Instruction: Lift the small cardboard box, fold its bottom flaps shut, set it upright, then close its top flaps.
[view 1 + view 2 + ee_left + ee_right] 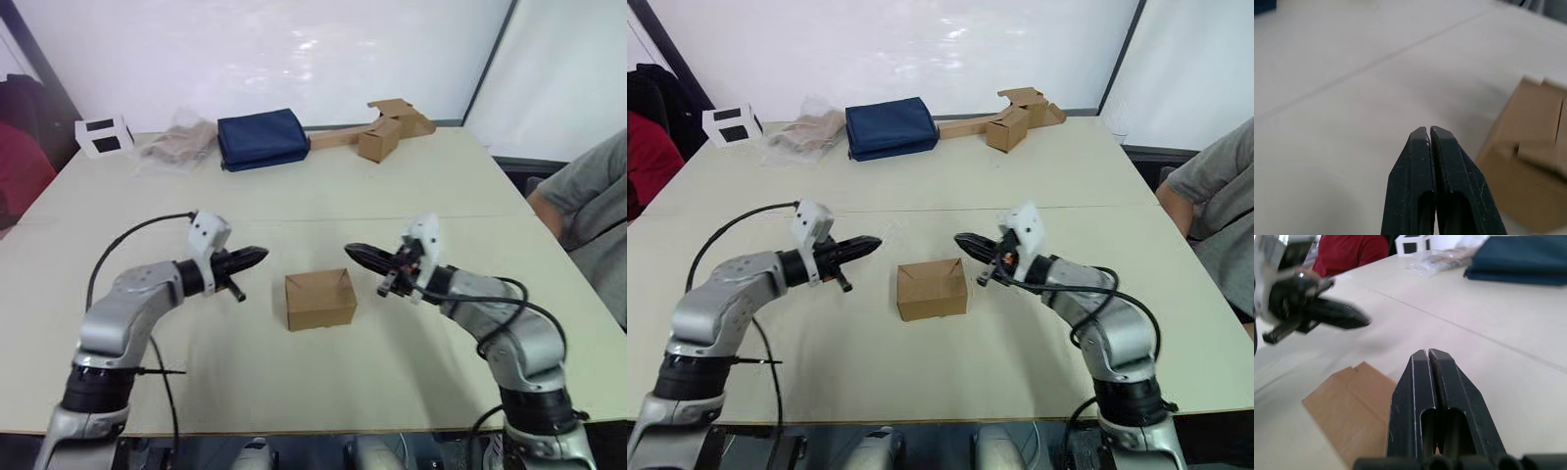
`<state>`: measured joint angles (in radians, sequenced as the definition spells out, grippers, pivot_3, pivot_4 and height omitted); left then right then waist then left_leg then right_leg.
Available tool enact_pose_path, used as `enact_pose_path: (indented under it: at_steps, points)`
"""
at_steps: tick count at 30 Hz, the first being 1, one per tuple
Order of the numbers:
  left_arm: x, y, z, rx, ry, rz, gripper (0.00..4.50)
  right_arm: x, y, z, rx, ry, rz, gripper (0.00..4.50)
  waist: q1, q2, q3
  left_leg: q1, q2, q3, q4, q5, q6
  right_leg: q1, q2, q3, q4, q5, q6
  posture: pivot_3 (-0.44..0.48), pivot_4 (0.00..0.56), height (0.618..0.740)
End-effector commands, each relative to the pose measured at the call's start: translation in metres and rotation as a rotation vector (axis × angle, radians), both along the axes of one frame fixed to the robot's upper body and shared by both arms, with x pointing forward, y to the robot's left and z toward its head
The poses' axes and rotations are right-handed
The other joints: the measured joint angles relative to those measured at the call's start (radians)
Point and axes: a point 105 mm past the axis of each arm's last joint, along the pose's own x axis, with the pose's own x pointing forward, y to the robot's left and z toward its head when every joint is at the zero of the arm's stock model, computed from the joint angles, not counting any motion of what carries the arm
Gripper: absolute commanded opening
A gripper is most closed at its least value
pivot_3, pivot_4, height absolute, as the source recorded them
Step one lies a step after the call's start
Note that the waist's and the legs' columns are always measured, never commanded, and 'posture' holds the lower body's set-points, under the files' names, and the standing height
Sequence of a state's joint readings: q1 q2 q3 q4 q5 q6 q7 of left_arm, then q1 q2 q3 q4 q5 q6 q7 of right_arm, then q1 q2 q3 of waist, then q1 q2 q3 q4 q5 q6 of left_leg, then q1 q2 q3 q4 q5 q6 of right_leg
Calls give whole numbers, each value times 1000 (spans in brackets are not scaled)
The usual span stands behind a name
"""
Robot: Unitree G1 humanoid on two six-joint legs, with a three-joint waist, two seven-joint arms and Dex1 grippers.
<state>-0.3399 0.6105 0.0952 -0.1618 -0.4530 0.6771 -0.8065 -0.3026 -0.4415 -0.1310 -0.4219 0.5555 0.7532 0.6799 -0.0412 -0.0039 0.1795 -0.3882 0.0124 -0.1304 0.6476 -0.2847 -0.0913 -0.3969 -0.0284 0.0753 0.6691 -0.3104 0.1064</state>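
Note:
The small cardboard box [319, 299] stands on the cream table [323, 196] between my two arms, plain brown. Its top flaps [932, 274] lie folded flat with an angled seam; the bottom flaps are hidden underneath. My left gripper [257, 256] hovers shut a little to the box's left and slightly above it. My right gripper [353, 253] is shut too, just above and right of the box's far right corner. Neither touches the box [1528, 161]. In the right wrist view the box [1349, 413] lies below my shut fingers [1422, 382], with the left gripper [1349, 319] beyond.
At the table's far side lie a navy folded cloth [262, 138], a crumpled plastic bag [176, 147], a white box with black panels [105, 135] and another brown box joined to a long cardboard strip [382, 132]. A person's arm in grey [588, 201] is at the right edge.

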Motion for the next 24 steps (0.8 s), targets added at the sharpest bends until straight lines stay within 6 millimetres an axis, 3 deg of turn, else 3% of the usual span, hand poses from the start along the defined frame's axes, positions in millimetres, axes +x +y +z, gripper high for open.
enact_pose_path:
  at_steps: [1, 6, 11, 16, 24]
  points:
    - [-14, 17, -13, 100, 4, -15, 83, -16, -23, -5, -29, 31, -34, 0, 0, 0, 0, 0, 0, 0, 0, 0, 0, 0, 0, 0, 0, 0, 0, 0, 150, 740]
    - [-38, 14, -20, 8, 86, -69, 83, -30, -45, -35, -147, 134, -60, 0, 0, 0, 0, 0, 0, 1, 0, 0, 0, 0, 0, 0, -1, 0, 0, 0, 150, 740]
    - [-68, 15, -38, -79, 189, -53, 83, -33, -64, -56, -218, 180, -111, 0, -6, 0, 0, 1, 1, 2, -2, -1, 1, 1, 0, 1, -2, 0, 0, 0, 150, 740]
    - [-81, 6, -41, -152, 229, -49, 83, -31, -67, -66, -241, 191, -113, 0, 5, 0, 0, 3, 1, 2, 0, -1, 1, 3, 0, 1, -2, 0, 0, 0, 150, 740]
    - [-83, 18, -51, -138, 251, 5, 83, -29, -72, -71, -260, 197, -105, 0, 2, 1, 0, 4, 1, 2, -1, -1, 1, 4, 1, 1, -3, 0, 0, 0, 150, 740]
